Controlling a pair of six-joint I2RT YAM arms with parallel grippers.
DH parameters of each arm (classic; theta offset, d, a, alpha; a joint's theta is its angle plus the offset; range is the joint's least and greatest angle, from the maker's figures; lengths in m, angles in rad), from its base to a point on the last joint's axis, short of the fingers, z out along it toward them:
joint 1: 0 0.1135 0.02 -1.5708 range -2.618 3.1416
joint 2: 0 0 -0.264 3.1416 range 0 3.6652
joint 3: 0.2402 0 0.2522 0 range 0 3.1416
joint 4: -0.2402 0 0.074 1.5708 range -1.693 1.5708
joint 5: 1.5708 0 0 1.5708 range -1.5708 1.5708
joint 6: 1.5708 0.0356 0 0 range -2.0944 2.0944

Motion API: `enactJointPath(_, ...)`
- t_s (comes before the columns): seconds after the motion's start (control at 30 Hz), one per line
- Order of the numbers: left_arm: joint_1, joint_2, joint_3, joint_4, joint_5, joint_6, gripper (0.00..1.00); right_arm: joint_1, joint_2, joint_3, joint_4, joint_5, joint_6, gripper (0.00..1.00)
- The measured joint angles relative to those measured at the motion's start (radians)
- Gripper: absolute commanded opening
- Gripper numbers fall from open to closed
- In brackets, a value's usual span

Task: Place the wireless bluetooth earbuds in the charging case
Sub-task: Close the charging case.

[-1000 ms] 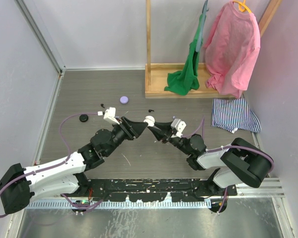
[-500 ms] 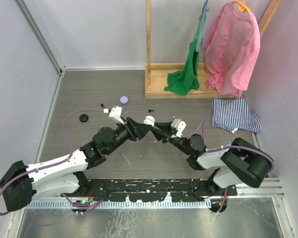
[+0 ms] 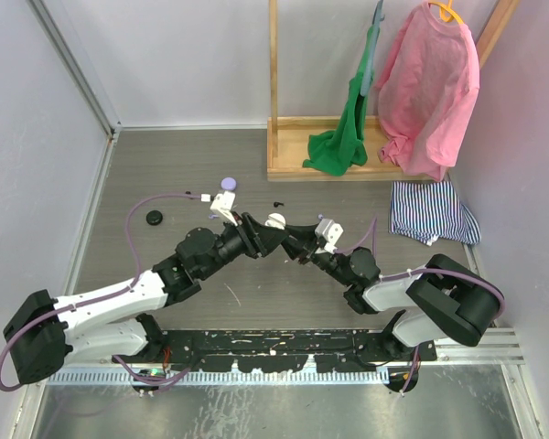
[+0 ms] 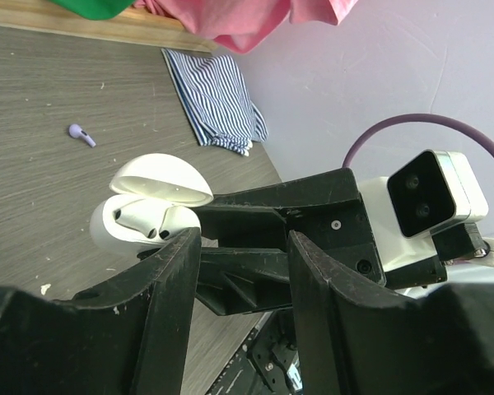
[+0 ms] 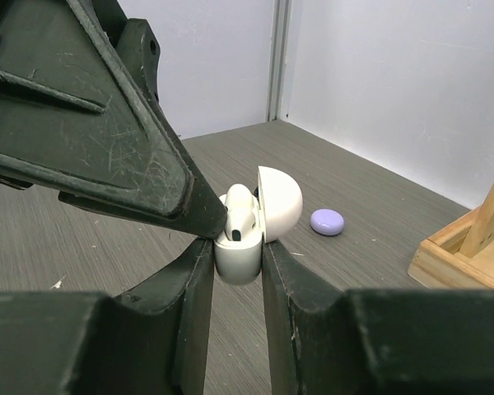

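Right wrist view: the right gripper (image 5: 237, 251) is clamping the open case (image 5: 281, 206), an earbud (image 5: 240, 207) sitting proud inside, while the left gripper (image 4: 244, 245), jaws apart, is touching it at nine o'clock, seemingly needing a seating push.

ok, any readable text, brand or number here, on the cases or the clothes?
No readable text, brand, number or sign in any view.
White case, lilac case: plain, no print shows.
Pink shirt, striped cloth: no lettering shows.

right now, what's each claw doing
left claw: open, holding nothing
right claw: closed on the white earbud case
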Motion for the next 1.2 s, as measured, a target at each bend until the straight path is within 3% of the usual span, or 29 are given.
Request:
enactJointPath(0.43, 0.000, 0.006, 0.013, -0.013, 0.023, 0.037, 0.51, 0.000, 0.000, 0.000, 0.000, 0.001, 0.000, 0.02)
enactJointPath(0.73, 0.027, -0.067, 0.097, -0.227, 0.026, 0.156, 0.61, 0.000, 0.000, 0.000, 0.000, -0.010, 0.000, 0.03)
enactJointPath(0.93, 0.140, -0.115, 0.154, -0.381, 0.113, 0.204, 0.64, 0.000, 0.000, -0.004, 0.000, -0.021, 0.000, 0.03)
enactJointPath(1.2, 0.308, -0.115, 0.185, -0.479, 0.359, 0.219, 0.65, 0.000, 0.000, -0.004, 0.000, -0.056, 0.001, 0.03)
